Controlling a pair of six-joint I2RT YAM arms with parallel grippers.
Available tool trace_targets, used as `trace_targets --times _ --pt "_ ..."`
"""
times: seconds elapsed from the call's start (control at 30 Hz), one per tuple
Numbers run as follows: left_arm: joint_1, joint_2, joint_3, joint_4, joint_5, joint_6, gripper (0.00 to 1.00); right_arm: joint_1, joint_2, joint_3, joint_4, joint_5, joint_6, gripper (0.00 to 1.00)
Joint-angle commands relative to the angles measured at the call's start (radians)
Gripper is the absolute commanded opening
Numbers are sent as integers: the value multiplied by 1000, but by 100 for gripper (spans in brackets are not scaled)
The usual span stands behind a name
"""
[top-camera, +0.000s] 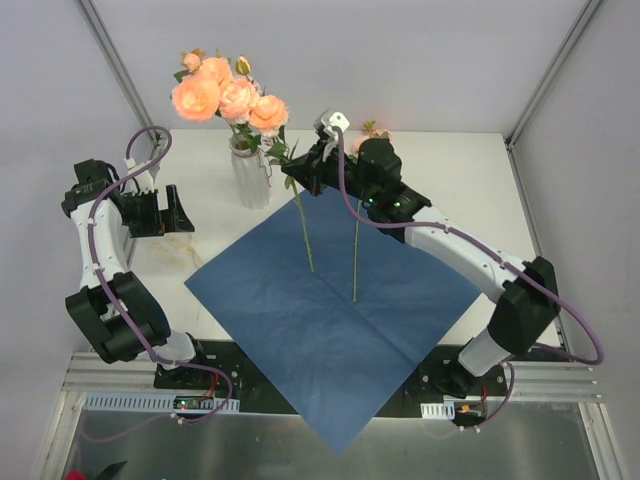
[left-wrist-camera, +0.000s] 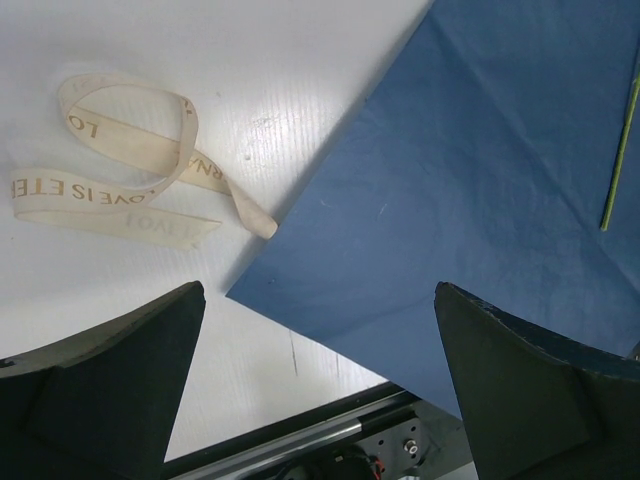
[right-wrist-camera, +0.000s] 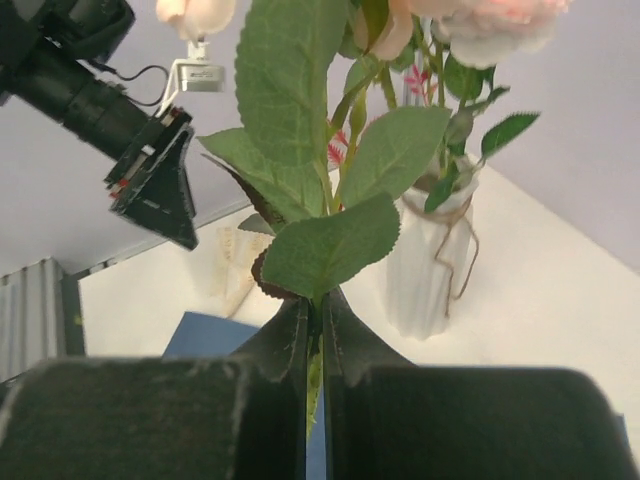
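A white worktop is seen closed in by plain pale grey walls, framed at the back corners by slanting metal posts, edged nearside by an aluminium rail, and evenly, softly lit.

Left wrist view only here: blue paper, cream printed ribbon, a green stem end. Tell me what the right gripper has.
Observer: The right gripper is shut on a leafy green rose stem.
Operator: Locate the vase.
Observer: A white ribbed vase of peach roses stands on the white table beyond the blue paper sheet's far corner, just left of that gripper.
Operator: Place my gripper.
Observer: The left gripper hangs open left of the vase, off the paper.
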Motion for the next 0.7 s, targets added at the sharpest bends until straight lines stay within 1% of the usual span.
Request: trace_targets --times 0.0,0.03,0.1,0.13,0.23,0.27,0.37,0.47,0.67 --pt "22 -45 37 -29 41 35 99 -1 95 213 203 -25 -98 1" --pt "28 -45 37 -31 41 39 99 -4 147 250 211 -26 -103 1" --pt "36 -47 39 -34 41 44 99 -5 198 324 274 -41 -95 1" --pt "39 -45 39 -34 43 48 99 -5 248 391 306 -51 -89 1" --pt "55 -40 40 -41 44 58 99 -4 334 496 455 -100 -75 1" --pt "58 -37 40 -43 44 61 99 -2 351 511 542 -100 -69 1" --pt "71 -33 37 -46 44 71 99 -5 408 592 649 -94 -35 1" --pt "84 -22 37 -49 47 79 99 -4 442 652 682 -81 -41 1" --pt "97 -13 37 -57 49 91 99 -2 500 749 655 -60 -129 0"
